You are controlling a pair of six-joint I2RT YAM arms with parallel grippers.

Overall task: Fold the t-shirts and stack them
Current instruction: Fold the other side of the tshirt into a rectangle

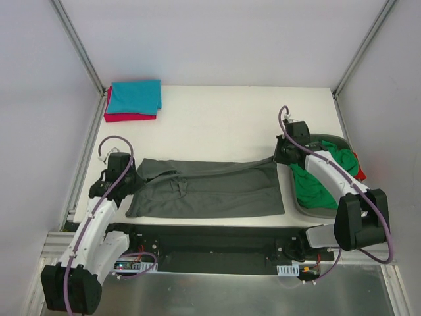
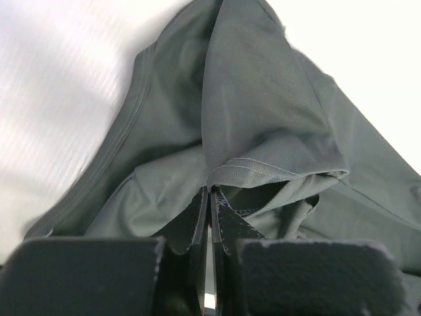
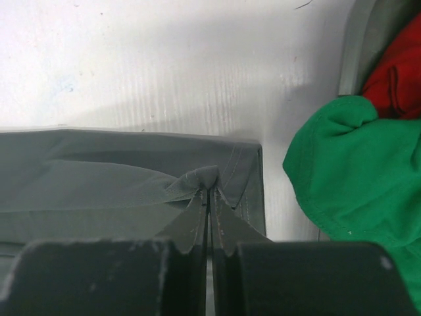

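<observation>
**Both tools pinch the dark grey t-shirt on the counter**

Nearest you, the dark grey t-shirt (image 1: 210, 187) lies spread lengthwise across the front of the white counter (image 1: 223, 118), between your two arms. Your left tool (image 2: 210, 197) is clenched on a bunched fold of the shirt's left end, with the cloth rising in a soft peak above the fingertips. Your right tool (image 3: 209, 194) is clenched on a small tuck of fabric at the shirt's far right corner, close to the hem.

Just right of that corner sits a dark grey tub (image 1: 329, 212). It holds a crumpled green t-shirt (image 1: 312, 184) with a red t-shirt (image 1: 359, 172) behind it.

At the far left corner of the counter, well apart from the rest, a folded teal t-shirt (image 1: 135, 97) rests on a folded crimson-pink t-shirt (image 1: 128, 117).
</observation>
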